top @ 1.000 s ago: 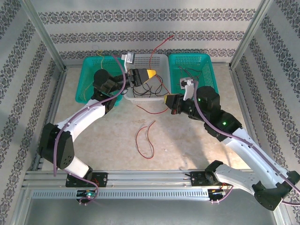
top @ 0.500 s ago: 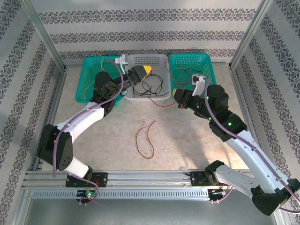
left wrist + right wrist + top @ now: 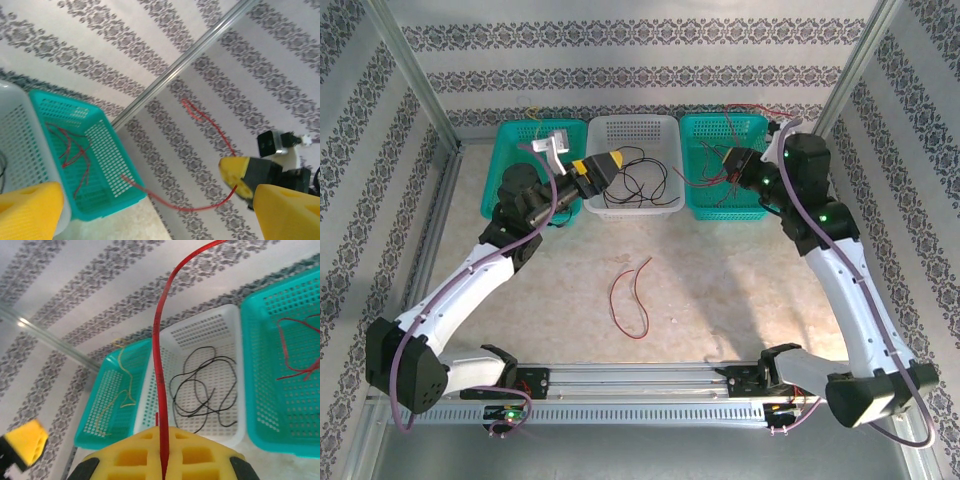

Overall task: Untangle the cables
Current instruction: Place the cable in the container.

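1. Grey-and-white striped damask wallpaper (image 3: 640,40) backed a beige speckled tabletop (image 3: 740,290).
2. The left end effector (image 3: 599,165) hung over the near-left corner of the white perforated plastic basket (image 3: 630,128). Its yellow fingers (image 3: 30,212) were spread wide, sitting at opposite lower corners of the left wrist view, and nothing was between them.
3. The right end effector (image 3: 732,162) hung above the right-hand teal perforated plastic basket (image 3: 720,125). Its yellow pads (image 3: 135,455) were pressed together on a thin red cable (image 3: 159,340), which rose straight up from between them.
4. Seen from the left wrist, another stretch of that held cable sagged in a slack curve from the right end effector toward the near corner of the right-hand teal basket.
5. Several loose red cables (image 3: 295,370) lay inside that basket.
6. A tangle of thin black cables (image 3: 640,180) lay in the white basket.
7. A thin yellow cable (image 3: 117,395) lay in the left-hand teal perforated plastic basket (image 3: 515,135).
8. One more red cable (image 3: 630,300) lay looped on the tabletop between the two arms, well apart from the baskets.
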Robot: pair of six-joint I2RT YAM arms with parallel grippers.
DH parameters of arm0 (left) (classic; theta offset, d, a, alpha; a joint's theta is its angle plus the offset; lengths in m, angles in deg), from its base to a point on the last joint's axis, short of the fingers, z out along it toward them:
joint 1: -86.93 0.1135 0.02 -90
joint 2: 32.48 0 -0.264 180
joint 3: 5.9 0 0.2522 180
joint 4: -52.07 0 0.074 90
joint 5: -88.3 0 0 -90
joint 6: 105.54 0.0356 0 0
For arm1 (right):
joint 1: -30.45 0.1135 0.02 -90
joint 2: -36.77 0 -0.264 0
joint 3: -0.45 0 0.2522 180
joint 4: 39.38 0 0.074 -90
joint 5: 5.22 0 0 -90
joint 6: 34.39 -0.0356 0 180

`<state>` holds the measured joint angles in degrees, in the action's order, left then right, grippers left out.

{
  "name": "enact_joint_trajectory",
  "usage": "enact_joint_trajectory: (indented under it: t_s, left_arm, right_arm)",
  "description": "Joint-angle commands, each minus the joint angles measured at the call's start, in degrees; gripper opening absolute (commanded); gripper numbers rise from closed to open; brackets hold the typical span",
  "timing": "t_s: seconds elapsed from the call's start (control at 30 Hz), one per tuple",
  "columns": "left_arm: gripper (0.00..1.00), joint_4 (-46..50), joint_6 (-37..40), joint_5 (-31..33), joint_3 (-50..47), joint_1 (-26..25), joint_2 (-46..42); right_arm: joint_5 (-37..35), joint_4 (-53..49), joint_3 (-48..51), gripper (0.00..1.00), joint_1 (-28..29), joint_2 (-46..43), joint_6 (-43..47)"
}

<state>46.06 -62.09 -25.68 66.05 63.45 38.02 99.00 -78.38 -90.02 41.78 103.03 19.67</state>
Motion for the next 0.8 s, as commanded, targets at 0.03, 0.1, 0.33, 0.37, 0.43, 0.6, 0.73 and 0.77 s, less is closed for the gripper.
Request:
enact_joint_trajectory:
  t_s: [0.03, 0.1, 0.33, 0.37, 0.43, 0.6, 0.73, 0.77]
  left_arm:
    - [0.95, 5.78, 3.92, 2.55, -1.54, 0.86, -1.89]
    - [0.94, 7.13, 4.68, 2.97, -1.76, 0.89, -2.35]
    - [0.91, 8.93, 4.78, 1.56, -2.16, 0.91, -2.89]
    - [0.89, 8.96, 4.79, 0.96, -2.19, 0.94, -2.91]
    - [0.87, 8.8, 4.56, 0.01, -2.69, 0.89, -3.04]
    - [0.87, 8.08, 3.83, -0.7, -4.75, 0.88, -4.22]
    - [0.85, 9.21, 4.32, -1.68, -4.71, 0.92, -4.51]
    - [0.83, 9.22, 4.53, -2.13, -4.63, 0.88, -4.49]
  right_arm:
    - [0.41, -3.63, -2.92, 0.0, -3.7, 1.44, 1.27]
    - [0.58, -3.85, -2.83, 0.0, -5.61, 2.24, 1.47]
    - [1.88, -5.03, -3.36, 0.0, -8.92, 6.61, 2.18]
    - [1.82, -5.0, -3.36, 0.0, -9.0, 7.08, 2.44]
    - [1.84, -5.09, -3.66, 0.0, -9.13, 8.18, 2.72]
    - [0.45, -6.11, -5.73, 0.0, -9.36, 11.61, 4.48]
    - [-0.34, -7.44, -8.47, 0.0, -10.14, 15.22, 6.48]
    - [-0.07, -8.19, -9.51, 0.0, -10.26, 16.61, 6.94]
